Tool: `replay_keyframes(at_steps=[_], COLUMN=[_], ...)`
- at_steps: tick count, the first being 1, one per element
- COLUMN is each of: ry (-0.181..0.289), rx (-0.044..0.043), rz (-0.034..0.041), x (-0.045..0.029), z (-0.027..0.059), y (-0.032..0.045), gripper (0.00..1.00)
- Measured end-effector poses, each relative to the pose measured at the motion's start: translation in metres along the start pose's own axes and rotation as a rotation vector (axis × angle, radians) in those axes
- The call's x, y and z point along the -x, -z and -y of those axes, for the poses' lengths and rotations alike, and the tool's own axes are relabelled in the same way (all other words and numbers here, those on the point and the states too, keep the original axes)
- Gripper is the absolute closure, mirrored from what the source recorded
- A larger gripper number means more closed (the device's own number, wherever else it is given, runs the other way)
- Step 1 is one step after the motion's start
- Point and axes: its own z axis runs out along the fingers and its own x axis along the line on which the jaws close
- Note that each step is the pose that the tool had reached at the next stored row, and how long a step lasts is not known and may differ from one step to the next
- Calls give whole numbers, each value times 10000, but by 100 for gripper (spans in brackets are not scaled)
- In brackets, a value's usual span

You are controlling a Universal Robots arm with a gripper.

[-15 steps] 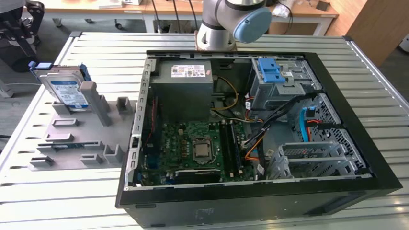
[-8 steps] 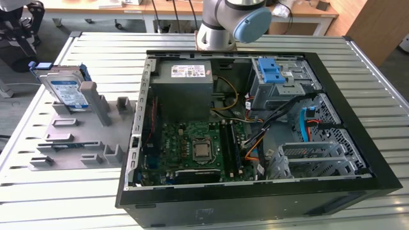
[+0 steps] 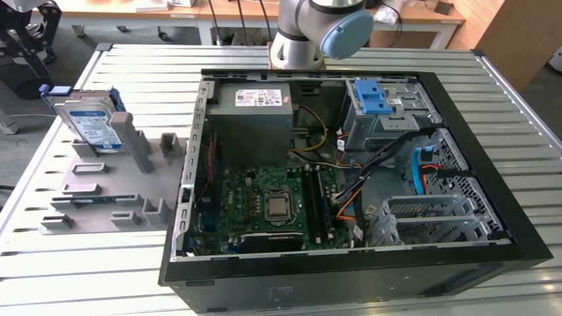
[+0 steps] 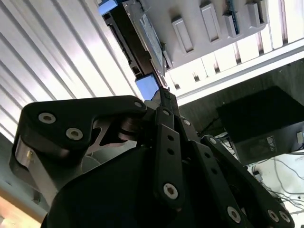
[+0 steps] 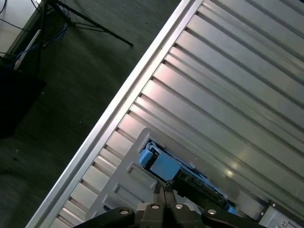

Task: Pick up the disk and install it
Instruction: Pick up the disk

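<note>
the disk (image 3: 92,125) stands on edge in a grey rack (image 3: 105,191) on the slatted table (image 3: 518,92), at the exterior view's left, well apart from the open computer case (image 3: 333,276). in both wrist views the gripper (image 5: 164,191) (image 4: 165,93) has its fingertips pressed together and holds nothing. it points at the disk's blue-railed end (image 5: 164,166), and a gap shows between them in the second wrist view, where the disk (image 4: 151,33) sits slotted in the rack.
</note>
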Motion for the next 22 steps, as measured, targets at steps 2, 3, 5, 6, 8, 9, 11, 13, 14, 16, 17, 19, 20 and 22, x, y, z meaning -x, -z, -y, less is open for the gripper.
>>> replay_keyframes(at_steps=[2, 3, 5, 6, 8, 9, 11, 13, 14, 16, 17, 19, 20, 22], ry=[358, 539, 915, 1094, 1454, 1628, 1892, 1953, 1954, 1956, 1957, 1958, 1959, 1974], rx=[3, 4, 6, 6, 9, 10, 12, 12, 12, 12, 12, 12, 12, 12], rz=[-16, -23, -40, -47, -63, -71, -81, -84, -84, -84, -84, -84, -84, -85], x=[0, 0, 0, 0, 0, 0, 0, 0, 0, 0, 0, 0, 0, 0], z=[0, 0, 0, 0, 1, 0, 0, 0, 0, 0, 0, 0, 0, 0], y=[-1, -1, -1, -2, -3, -3, -3, -3, -3, -3, -3, -3, -3, -3], gripper=[89, 89, 89, 89, 89, 89, 89, 89, 89, 89, 89, 89, 89, 89])
